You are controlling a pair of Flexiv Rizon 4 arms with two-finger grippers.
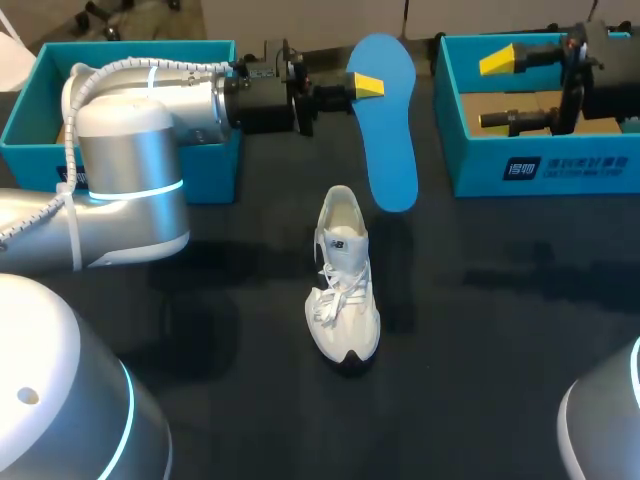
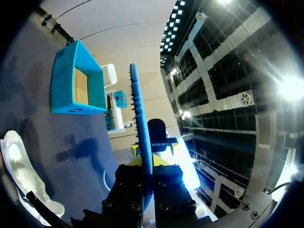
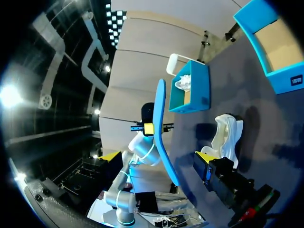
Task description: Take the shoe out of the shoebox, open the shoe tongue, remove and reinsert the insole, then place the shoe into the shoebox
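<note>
Left tool (image 1: pixel 362 88) clamped on blue insole (image 1: pixel 392 140), held above dark tabletop (image 1: pixel 500 330) between left shoebox (image 1: pixel 25 125) and right shoebox (image 1: pixel 545 170); white shoe (image 1: pixel 345 285) upright mid-tabletop; right tool (image 1: pixel 508 90) open, empty, over right shoebox.

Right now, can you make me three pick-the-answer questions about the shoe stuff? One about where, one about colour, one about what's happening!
1. Where is the white sneaker?
A. inside a box
B. on the table
C. in the right tool

2. What colour is the insole?
A. blue
B. red
C. white

3. What is the left tool doing?
A. open and empty
B. shut on a shoelace
C. shut on the insole

Answers: 1 B, it stands on the dark tabletop. 2 A, it is bright blue all over. 3 C, the left wrist view shows the fingers pinching the insole from both sides, up in the air.
</note>
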